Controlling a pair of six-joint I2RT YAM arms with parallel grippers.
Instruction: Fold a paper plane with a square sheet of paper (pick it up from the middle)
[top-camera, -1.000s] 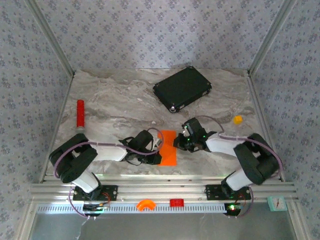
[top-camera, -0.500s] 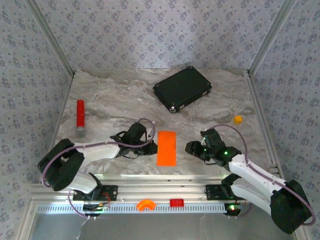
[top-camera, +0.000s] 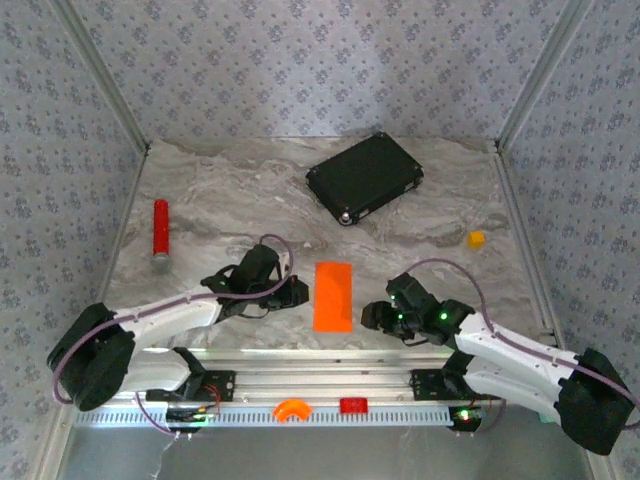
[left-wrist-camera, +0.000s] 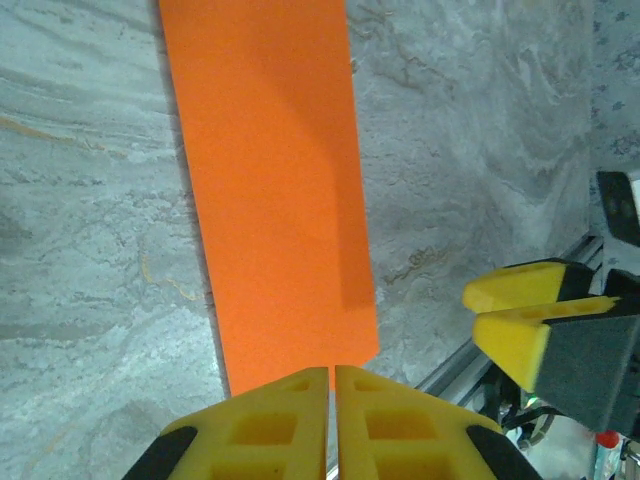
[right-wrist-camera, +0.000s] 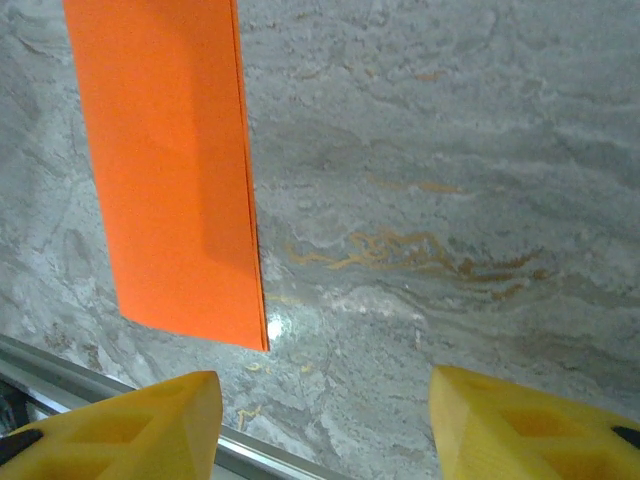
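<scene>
— Where's the paper (top-camera: 333, 296)?
— Lower centre, flat on the table (top-camera: 220, 200), folded once into a long half. It's early in the plane.
— And the arms?
— The left gripper (left-wrist-camera: 332, 375) is clenched and empty, the right gripper (right-wrist-camera: 325, 385) spread and empty. Next, lift a corner off that slick marbled top. Patterned walls (top-camera: 300, 70) all round.

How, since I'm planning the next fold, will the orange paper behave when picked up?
The orange paper lies flat on the table, so it probably slides when pushed and is hard to pinch from above. Its doubled edge suggests slightly more stiffness than one sheet, yet it is likely floppy and light.
</scene>
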